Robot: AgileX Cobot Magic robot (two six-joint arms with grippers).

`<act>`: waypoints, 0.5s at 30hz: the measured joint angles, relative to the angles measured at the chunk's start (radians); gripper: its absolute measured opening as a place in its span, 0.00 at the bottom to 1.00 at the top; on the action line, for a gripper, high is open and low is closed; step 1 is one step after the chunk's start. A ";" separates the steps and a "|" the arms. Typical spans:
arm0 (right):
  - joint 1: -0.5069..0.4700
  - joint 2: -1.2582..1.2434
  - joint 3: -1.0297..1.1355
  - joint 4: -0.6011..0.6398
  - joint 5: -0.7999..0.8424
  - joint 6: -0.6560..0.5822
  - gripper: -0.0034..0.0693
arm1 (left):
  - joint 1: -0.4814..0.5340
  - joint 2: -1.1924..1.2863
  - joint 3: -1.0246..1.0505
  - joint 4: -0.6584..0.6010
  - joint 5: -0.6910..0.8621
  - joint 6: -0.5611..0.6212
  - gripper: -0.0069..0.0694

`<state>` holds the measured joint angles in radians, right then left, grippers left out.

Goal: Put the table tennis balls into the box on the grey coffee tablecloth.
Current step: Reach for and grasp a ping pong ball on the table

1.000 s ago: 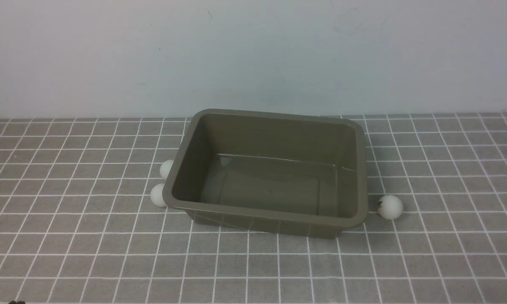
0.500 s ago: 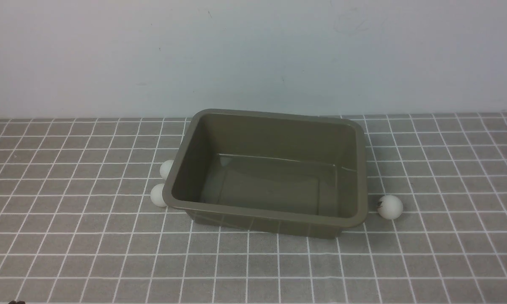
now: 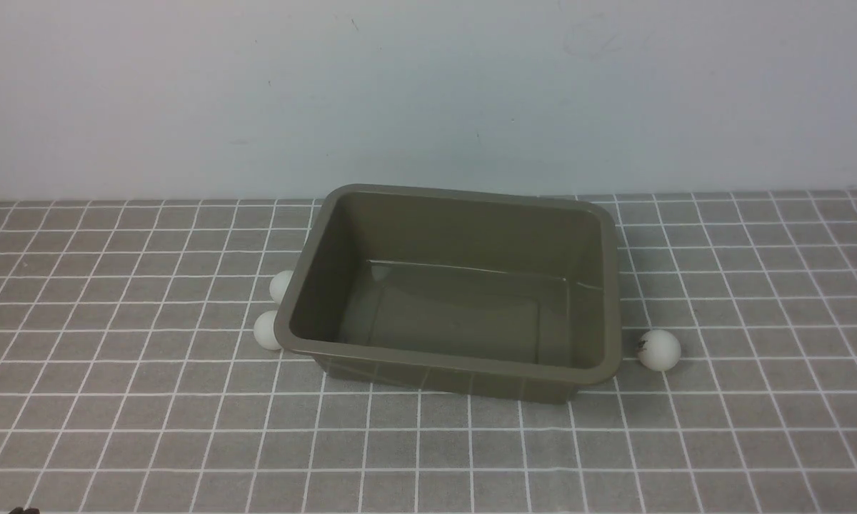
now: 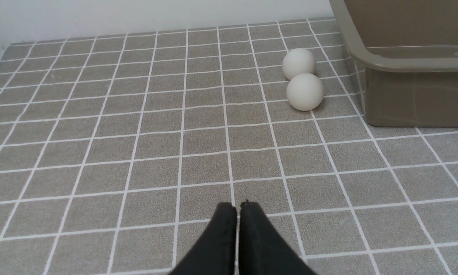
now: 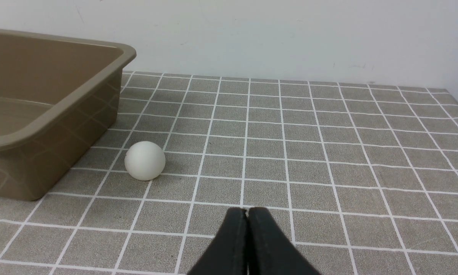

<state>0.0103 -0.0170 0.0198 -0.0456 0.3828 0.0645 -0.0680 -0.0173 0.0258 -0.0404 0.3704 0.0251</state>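
The olive-brown box (image 3: 307, 285) stands empty in the middle of the grey coffee tablecloth (image 3: 114, 400). Two white table tennis balls (image 3: 266, 330) (image 3: 280, 285) lie a small gap away from its left wall, one behind the other; the left wrist view shows them touching (image 4: 304, 91) (image 4: 298, 63). A third ball (image 3: 659, 349) with a small dark mark lies just off the box's right front corner, and appears in the right wrist view too (image 5: 144, 160). My left gripper (image 4: 238, 208) is shut, empty, well short of the two balls. My right gripper (image 5: 247, 213) is shut, empty, short of the third ball.
A plain pale wall (image 3: 428, 93) rises right behind the cloth's far edge. The box wall (image 4: 416, 95) stands close beside the two left balls. The box's corner (image 5: 34, 152) stands beside the right ball.
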 joint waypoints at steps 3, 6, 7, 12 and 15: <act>0.000 0.000 0.000 0.000 0.000 0.000 0.03 | 0.000 0.000 0.002 -0.048 -0.054 -0.042 0.08; 0.000 0.000 0.000 0.000 0.000 0.000 0.03 | 0.000 0.000 0.002 -0.148 -0.131 -0.106 0.08; 0.000 0.000 0.000 0.000 0.000 0.000 0.03 | 0.000 0.000 0.002 -0.177 -0.153 -0.119 0.08; 0.000 0.000 0.008 0.086 -0.086 0.047 0.03 | 0.000 0.000 0.002 -0.289 -0.279 -0.142 0.08; 0.000 0.000 0.009 0.316 -0.298 0.197 0.03 | 0.000 0.000 0.002 -0.333 -0.476 -0.147 0.08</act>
<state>0.0103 -0.0170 0.0286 0.2702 0.0846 0.2615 -0.0680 -0.0173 0.0280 -0.3729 -0.1058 -0.1214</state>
